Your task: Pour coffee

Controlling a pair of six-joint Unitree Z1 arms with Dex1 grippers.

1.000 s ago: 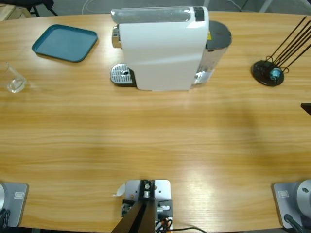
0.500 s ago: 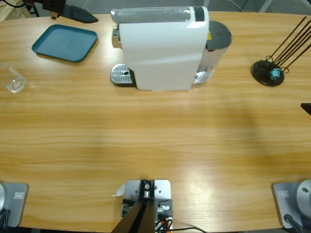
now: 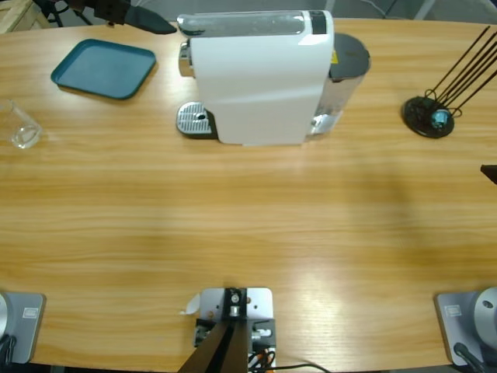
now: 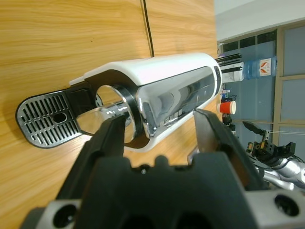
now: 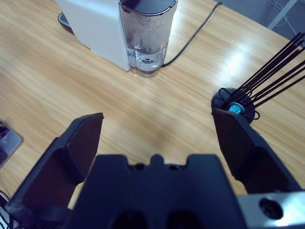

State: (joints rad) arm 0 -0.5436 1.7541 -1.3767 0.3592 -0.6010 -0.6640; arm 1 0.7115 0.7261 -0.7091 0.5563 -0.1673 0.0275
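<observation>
**Coffee: not clearly visible, both grippers empty**

Coffee can't be confirmed anywhere. The only candidate is the bottom of the small clear glass point(image 3: 22, 132) at the table's left edge, and its contents are too faint to tell

- Left gripper point(image 4: 159, 119): jaws parted, nothing between them. In the high view it shows at the far left corner point(image 3: 147, 19), just left of the white coffee machine point(image 3: 260, 78), looking along the machine's spout end and perforated drip tray point(image 4: 45, 119)
- Right gripper point(image 5: 157, 117): jaws spread wide, nothing held, above bare table near the right side
- Teal tray point(image 3: 105, 68) sits far left, between the glass and the machine, apart from both
- The machine stands far centre, between the left gripper and everything on the right; its water tank point(image 5: 147, 33) is on its right end, with clear water low down
- Black wire rack point(image 3: 427, 116) is far right, with a blue capsule point(image 3: 440, 119) at its base
- A dark cable point(image 5: 190, 33) runs off behind the tank
- Surface is a long wooden table point(image 3: 248, 233); the near half is bare wood
- Room: the left wrist view shows windows and a water bottle point(image 4: 261, 67) beyond the table
</observation>
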